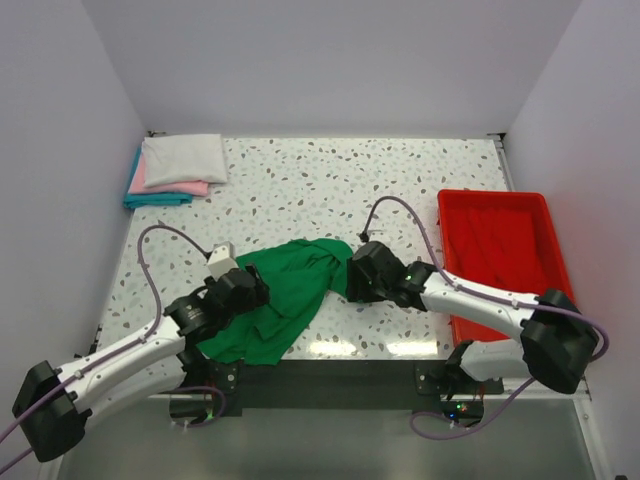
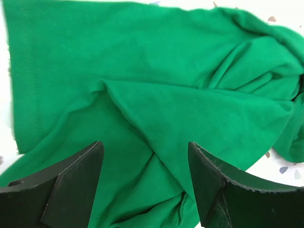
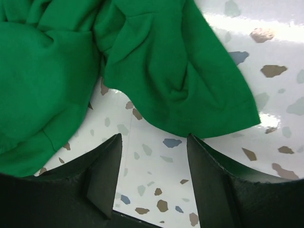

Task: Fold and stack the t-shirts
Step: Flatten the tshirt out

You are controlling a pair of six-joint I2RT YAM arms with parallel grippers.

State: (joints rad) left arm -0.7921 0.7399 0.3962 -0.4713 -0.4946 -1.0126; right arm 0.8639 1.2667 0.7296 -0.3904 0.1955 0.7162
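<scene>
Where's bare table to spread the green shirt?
Bare: far middle of the table, between the folded stack and the red tray. Crowded: near centre, crumpled green shirt with left gripper and right gripper at either side.

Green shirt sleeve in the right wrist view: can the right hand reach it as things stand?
Probably yes: the open right hand sits just before the sleeve, only bare table between.

A white tabletop (image 1: 330, 180) speckled with grey and brown flecks fills the enclosure. A plain pale far wall (image 1: 330, 60), left wall (image 1: 50, 150) and right wall (image 1: 590, 100) close it in. A dark strip (image 1: 330, 385) runs along the near edge, and bright glare (image 1: 385, 348) shines off the glossy surface beside it.
</scene>
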